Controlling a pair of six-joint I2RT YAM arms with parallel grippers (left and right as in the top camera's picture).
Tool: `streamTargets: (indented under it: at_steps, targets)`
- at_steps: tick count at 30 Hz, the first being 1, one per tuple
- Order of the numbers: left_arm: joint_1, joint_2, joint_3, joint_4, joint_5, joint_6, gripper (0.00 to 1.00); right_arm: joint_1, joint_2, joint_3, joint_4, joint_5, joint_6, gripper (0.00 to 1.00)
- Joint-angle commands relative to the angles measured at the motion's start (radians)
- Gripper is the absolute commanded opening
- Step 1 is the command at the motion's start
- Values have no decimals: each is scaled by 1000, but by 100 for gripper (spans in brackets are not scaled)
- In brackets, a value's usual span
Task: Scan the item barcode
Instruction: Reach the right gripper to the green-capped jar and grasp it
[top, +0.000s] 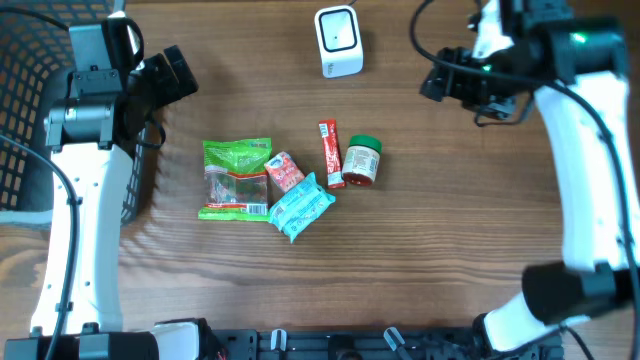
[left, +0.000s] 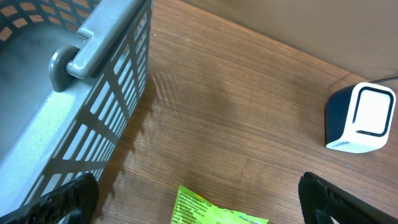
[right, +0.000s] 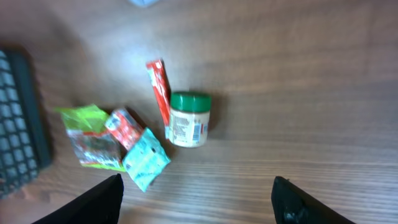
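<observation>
Jar (top: 362, 161) cylindrical, green-lidded, perhaps plastic; teal pouch (top: 300, 207) crinkly; table (top: 450, 250) woodgrain.

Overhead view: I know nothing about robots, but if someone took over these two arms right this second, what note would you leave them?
Left gripper: open, empty, hanging beside the basket.
Right gripper: open, empty, hanging to the right of the scanner.
Items: the green packet, small red packet, teal packet, red stick sachet and green-lidded jar lie clustered mid-table, in front of the scanner.
Done: nothing is picked up or held at the scanner.
Left: grasp one item, show its barcode to the scanner, then probably repeat for the others.
</observation>
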Motion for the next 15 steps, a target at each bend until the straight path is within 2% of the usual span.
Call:
streamTargets:
  at_steps: [1,4,9,15]
  targets:
    - [3,-8,8,3,-3,9,100,80,153,17,-19,-31,29,81]
    - [3,-8,8,3,-3,9,100,144,325,17,0,-23,43,94]
    - [3,-8,8,3,-3,9,100,163,491,17,41,-24,63,96]
    - [3,-8,8,3,-3,9,100,173,531,-21,129,-40,88,99]
